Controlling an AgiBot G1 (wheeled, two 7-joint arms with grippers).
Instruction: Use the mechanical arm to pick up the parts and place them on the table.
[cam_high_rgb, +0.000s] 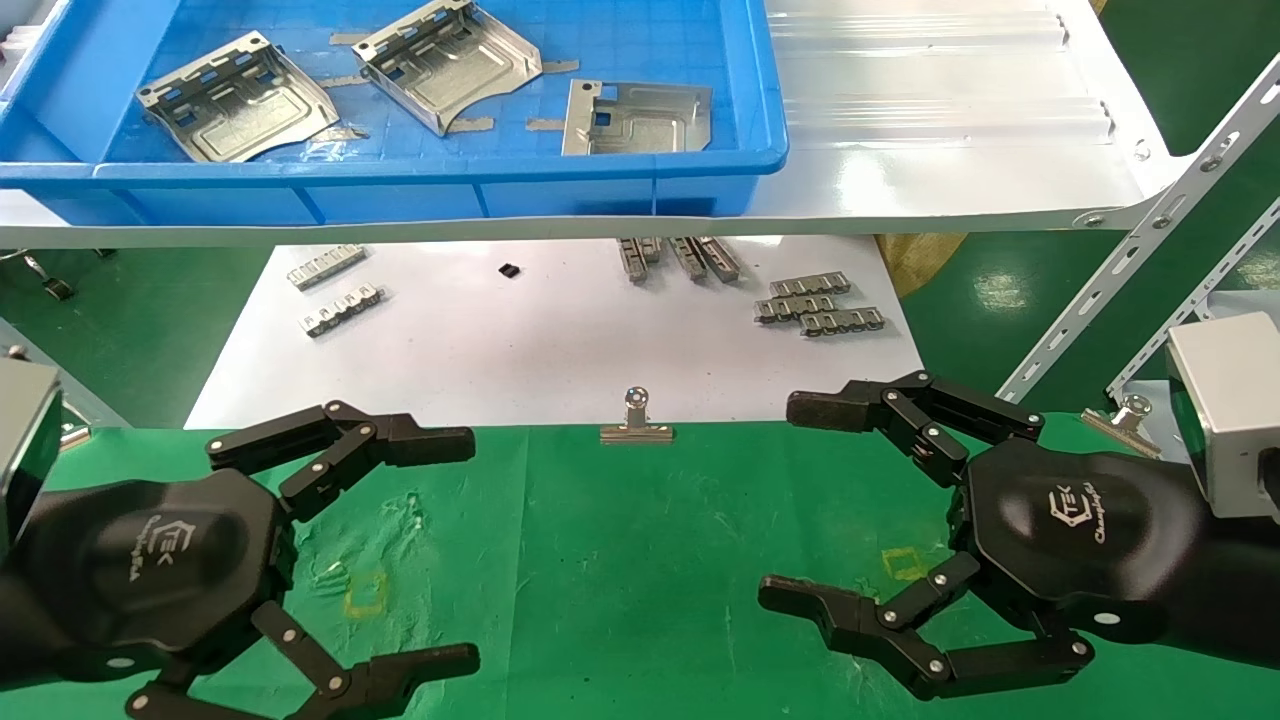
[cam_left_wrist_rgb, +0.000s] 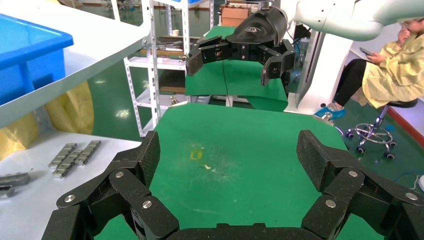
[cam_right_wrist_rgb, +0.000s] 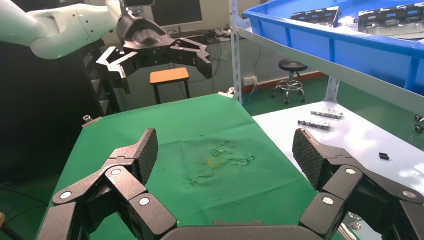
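Observation:
Three silver ribbed parts lie in a blue bin on the upper shelf: one at the left (cam_high_rgb: 237, 97), one in the middle (cam_high_rgb: 447, 62), one at the right (cam_high_rgb: 637, 118). Two of them show over the bin's rim in the right wrist view (cam_right_wrist_rgb: 315, 15). Both black arms hover high over the green table (cam_high_rgb: 640, 560). My left gripper (cam_high_rgb: 470, 550) (cam_left_wrist_rgb: 227, 155) is open and empty above a yellow mark (cam_high_rgb: 365, 592). The right gripper (cam_high_rgb: 782, 500) (cam_right_wrist_rgb: 225, 150) is open and empty too, beside another yellow mark (cam_high_rgb: 905, 562).
The blue bin (cam_high_rgb: 400, 168) rests on a glossy white shelf (cam_high_rgb: 950, 150) that overhangs a white sheet (cam_high_rgb: 500, 340) with notched strips (cam_high_rgb: 820, 303). A binder clip (cam_high_rgb: 636, 420) holds the cloth's far edge. A perforated shelf post (cam_high_rgb: 1150, 240) slants at the right.

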